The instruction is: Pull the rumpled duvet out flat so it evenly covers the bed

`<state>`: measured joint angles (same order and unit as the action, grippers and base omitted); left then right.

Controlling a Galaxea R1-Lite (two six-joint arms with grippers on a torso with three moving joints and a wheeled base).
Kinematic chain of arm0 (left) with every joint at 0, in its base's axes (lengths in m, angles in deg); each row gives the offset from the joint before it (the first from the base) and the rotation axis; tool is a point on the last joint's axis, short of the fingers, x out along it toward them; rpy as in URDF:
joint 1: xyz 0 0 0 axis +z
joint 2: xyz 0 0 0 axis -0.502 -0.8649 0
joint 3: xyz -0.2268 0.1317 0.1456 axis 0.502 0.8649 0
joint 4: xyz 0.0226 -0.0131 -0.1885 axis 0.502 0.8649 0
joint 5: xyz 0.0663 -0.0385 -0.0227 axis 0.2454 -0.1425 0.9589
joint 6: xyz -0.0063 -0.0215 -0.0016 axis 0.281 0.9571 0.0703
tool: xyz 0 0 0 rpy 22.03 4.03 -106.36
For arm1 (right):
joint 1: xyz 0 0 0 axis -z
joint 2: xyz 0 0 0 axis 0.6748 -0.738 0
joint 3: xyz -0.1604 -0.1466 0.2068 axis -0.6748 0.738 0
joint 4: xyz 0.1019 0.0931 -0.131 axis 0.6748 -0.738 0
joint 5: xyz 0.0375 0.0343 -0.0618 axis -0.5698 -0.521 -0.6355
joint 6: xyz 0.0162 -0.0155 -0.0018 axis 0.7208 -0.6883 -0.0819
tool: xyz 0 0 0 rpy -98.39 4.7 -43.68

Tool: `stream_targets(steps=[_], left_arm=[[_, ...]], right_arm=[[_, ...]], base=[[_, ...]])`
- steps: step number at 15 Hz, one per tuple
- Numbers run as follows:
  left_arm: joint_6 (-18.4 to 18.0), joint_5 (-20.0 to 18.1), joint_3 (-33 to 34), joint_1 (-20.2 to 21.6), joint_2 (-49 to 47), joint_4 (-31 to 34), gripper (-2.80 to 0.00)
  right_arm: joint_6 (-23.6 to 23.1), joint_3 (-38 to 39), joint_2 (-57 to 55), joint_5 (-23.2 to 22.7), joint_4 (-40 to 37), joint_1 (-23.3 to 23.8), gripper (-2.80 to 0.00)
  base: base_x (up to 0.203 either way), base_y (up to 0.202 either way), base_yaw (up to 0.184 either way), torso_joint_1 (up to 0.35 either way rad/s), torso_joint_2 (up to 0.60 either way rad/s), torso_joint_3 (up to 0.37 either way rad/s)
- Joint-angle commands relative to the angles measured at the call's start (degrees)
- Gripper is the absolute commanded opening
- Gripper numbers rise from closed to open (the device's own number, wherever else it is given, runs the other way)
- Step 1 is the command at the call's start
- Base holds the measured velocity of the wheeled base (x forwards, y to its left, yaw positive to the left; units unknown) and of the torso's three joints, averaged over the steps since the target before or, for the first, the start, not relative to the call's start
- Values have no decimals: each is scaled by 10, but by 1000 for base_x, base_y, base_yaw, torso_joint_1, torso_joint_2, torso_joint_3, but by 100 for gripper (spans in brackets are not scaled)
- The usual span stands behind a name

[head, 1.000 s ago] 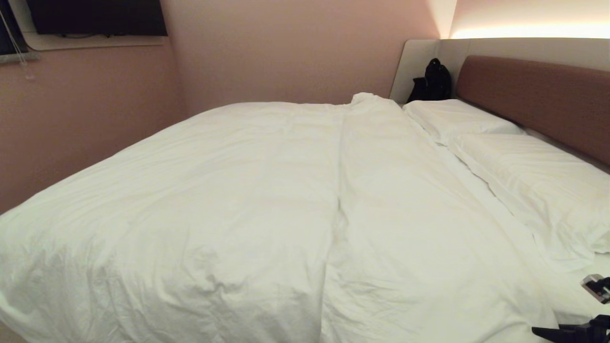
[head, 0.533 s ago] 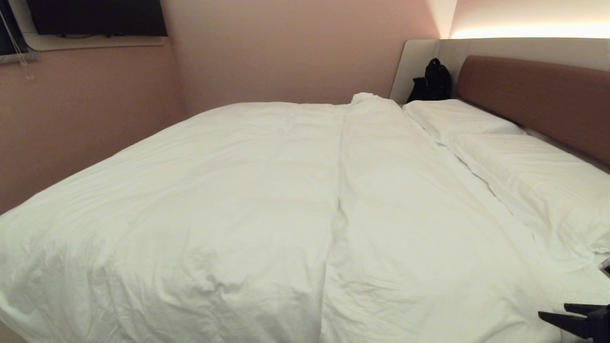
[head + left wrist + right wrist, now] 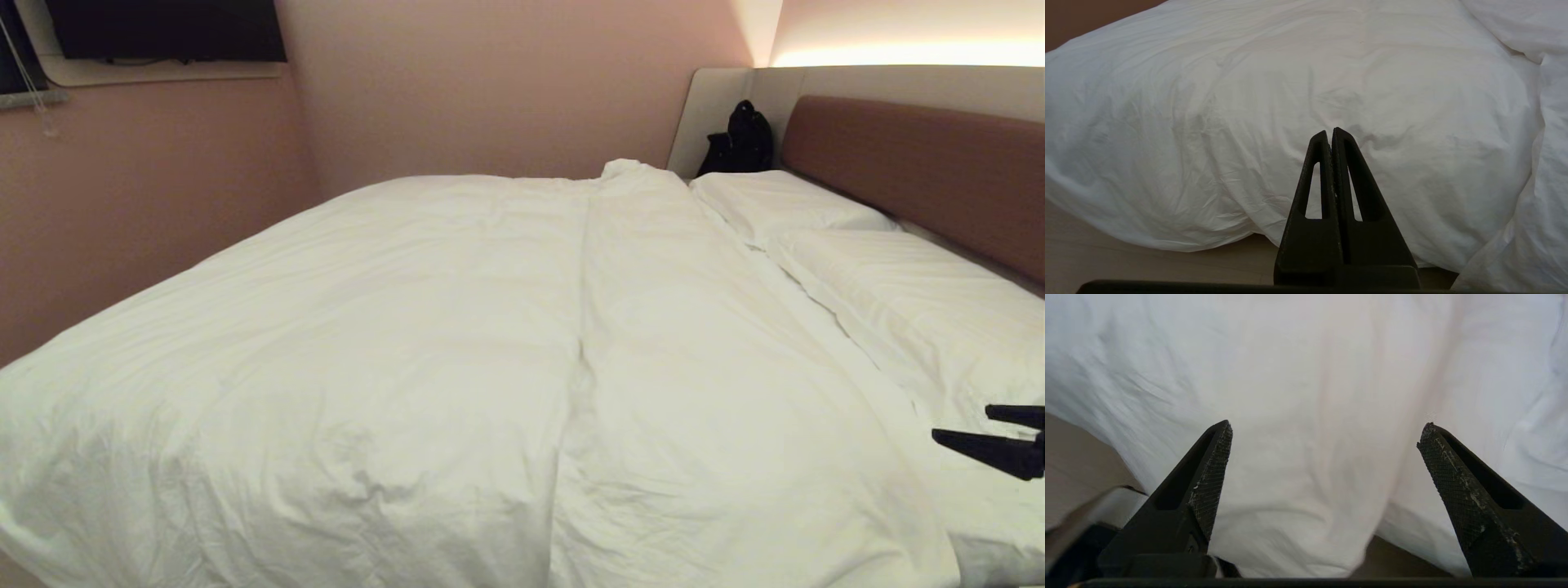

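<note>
The puffy white duvet (image 3: 457, 343) lies spread over the bed, whose brown headboard (image 3: 914, 171) runs along the right. A long crease runs down the duvet's middle, and its near edge is wrinkled. My right gripper (image 3: 962, 423) is open at the right edge of the head view, over the near corner by the pillows. In the right wrist view that gripper (image 3: 1326, 428) stands wide open above white fabric (image 3: 1306, 375) and holds nothing. My left gripper (image 3: 1329, 134) is shut and empty, facing the duvet's overhang (image 3: 1249, 122) at the bed's side.
Two white pillows (image 3: 906, 302) lie along the headboard. A black bag (image 3: 739, 139) sits in the far corner. Pink walls close in the far and left sides, with a dark screen (image 3: 163, 28) high up. Wooden floor (image 3: 1126, 265) shows below the overhang.
My right gripper has risen from the bottom right corner of the head view to beside the near pillow, with its fingers spread wider. The duvet and left arm have not moved.
</note>
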<state>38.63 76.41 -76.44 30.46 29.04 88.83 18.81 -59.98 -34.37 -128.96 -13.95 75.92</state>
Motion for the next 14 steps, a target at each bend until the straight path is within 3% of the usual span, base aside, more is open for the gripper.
stream_targets(steps=[1,3,10,11,13,14], left_arm=[[0,0,0,0,0,0,-280],[0,0,0,0,0,0,-280],[0,0,0,0,0,0,-280],[0,0,0,0,0,0,-280],[0,0,0,0,0,0,-280],[0,0,0,0,0,0,-280]], right_arm=[[207,-29,19,11,-48,-23,0],[282,-50,16,61,-48,-62,0],[398,-85,29,260,-49,-207,0],[405,-91,33,276,-50,-215,-280],[406,-96,38,345,-50,-247,-280],[406,-97,40,354,-49,-251,-280]], base=[[0,0,0,0,0,0],[0,0,0,0,0,0],[0,0,0,0,0,0],[0,0,0,0,0,0],[0,0,0,0,0,0],[0,0,0,0,0,0]])
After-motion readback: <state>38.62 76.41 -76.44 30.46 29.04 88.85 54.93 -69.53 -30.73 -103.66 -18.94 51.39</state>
